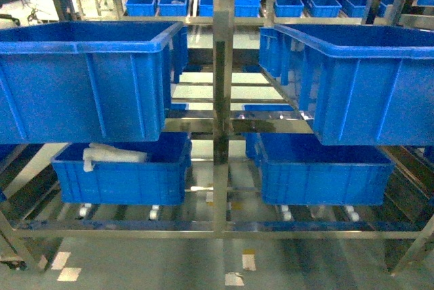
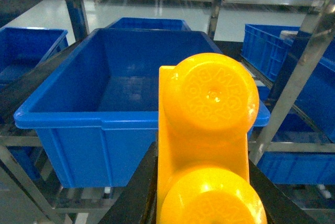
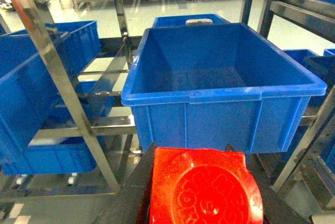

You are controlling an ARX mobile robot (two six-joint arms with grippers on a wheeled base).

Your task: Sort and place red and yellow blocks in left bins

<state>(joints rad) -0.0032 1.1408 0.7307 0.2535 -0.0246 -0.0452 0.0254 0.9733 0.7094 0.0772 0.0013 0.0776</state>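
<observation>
While both blocks ride in the grippers, nothing has gone into a bin yet.

Left gripper (image 2: pixel 201 182): clamped on the yellow block (image 2: pixel 207 145); its dark fingers (image 2: pixel 133 195) show on either side, the two studs facing the wrist camera.

Right gripper (image 3: pixel 201 192): clamped on the red block (image 3: pixel 201 187), single round stud toward the camera, dark fingers (image 3: pixel 131 198) flanking it.

Where the blocks are: each in the air just short of a blue bin's near wall, the yellow one before the front right corner of the bin ahead of the left arm (image 2: pixel 104 122), the red one below the front rim of the bin ahead of the right arm (image 3: pixel 220 98). Neither is over an opening.

Head view: no arm or block shows; only the steel rack (image 1: pixel 220 100), with the upper left bin (image 1: pixel 81 80), upper right bin (image 1: pixel 352 80) and two lower bins.

Step in hand: carrying, I judge, before any drop.

Next move: the red one is to go into the bin ahead of the right arm, with no need to cross; the yellow one needs lifting over the rim before release.

Writing: a faint embossed pattern rings each stud; I can't read it. No labels on the bins.
</observation>
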